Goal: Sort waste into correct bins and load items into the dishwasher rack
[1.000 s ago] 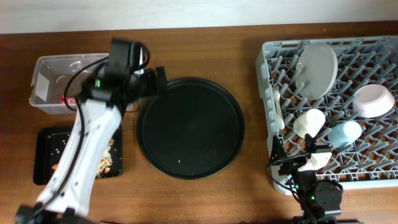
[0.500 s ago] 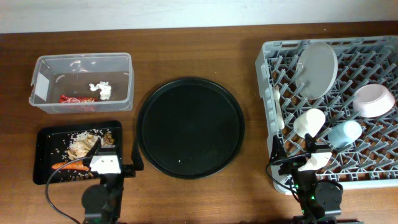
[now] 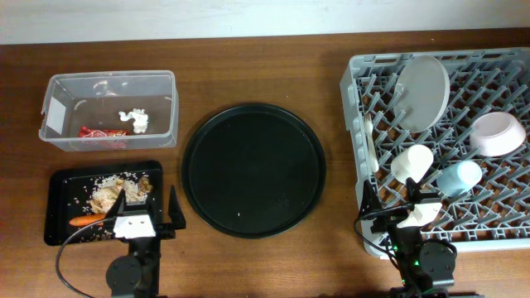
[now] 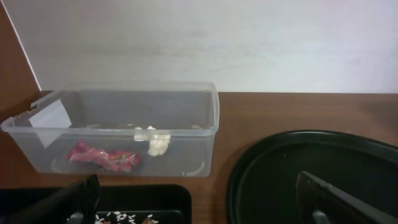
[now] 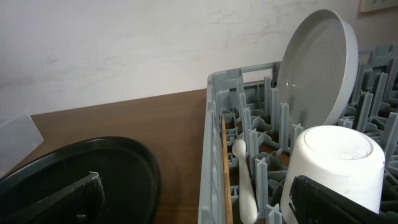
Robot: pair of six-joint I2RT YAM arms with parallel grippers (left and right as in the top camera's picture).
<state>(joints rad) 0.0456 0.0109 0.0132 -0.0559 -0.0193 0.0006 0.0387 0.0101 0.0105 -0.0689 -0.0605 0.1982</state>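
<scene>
The clear tub (image 3: 170, 112) holds the red wrapper (image 3: 98, 132) and the white napkin (image 3: 135, 121); both also show in the left wrist view, wrapper (image 4: 102, 157) and napkin (image 4: 155, 142). The shallow black tray (image 3: 58, 207) holds rice with scraps (image 3: 108, 196) and the carrot (image 3: 85, 221). The grey rack (image 3: 354, 124) holds the plate (image 3: 422, 89), bowl (image 3: 497, 134), white cup (image 3: 411, 163), blue cup (image 3: 460, 177), fork (image 5: 245, 174) and wooden stick (image 5: 225, 168). My left gripper (image 3: 146, 209) is open and empty at the black tray's right end. My right gripper (image 3: 389, 203) is open and empty at the rack's front left corner.
The big round black tray (image 3: 253, 170) lies bare between the bins and the rack, and shows in both wrist views (image 4: 311, 162) (image 5: 81, 168). A pale wall runs behind the table. Bare wood lies along the front edge.
The left arm has drawn back from over the clear tub to the table's front edge, and its gripper now sits at the black tray. The right arm has not moved.
</scene>
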